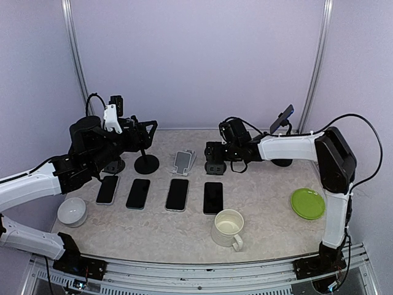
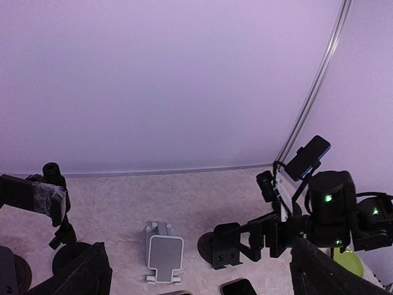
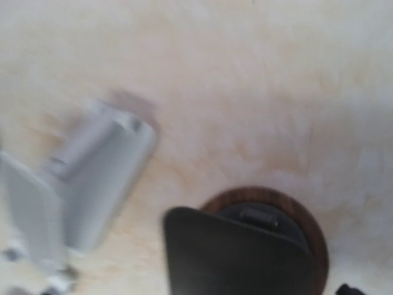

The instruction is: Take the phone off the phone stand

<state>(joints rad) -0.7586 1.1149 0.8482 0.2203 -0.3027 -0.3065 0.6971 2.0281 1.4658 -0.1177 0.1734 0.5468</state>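
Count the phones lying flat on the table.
4, in one row mid-table: leftmost phone, second phone, third phone, and rightmost phone just behind the mug. One more, the raised phone, is mounted at back right, not flat. Others may be hidden.

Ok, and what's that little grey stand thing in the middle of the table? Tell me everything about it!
The small light grey phone stand looks like metal or plastic. It has a flat back plate, leaning back, with two little hooks at its lower edge. No phone sits on it. It stands on the beige speckled table, just behind the row of four dark phones, and only the table touches it.
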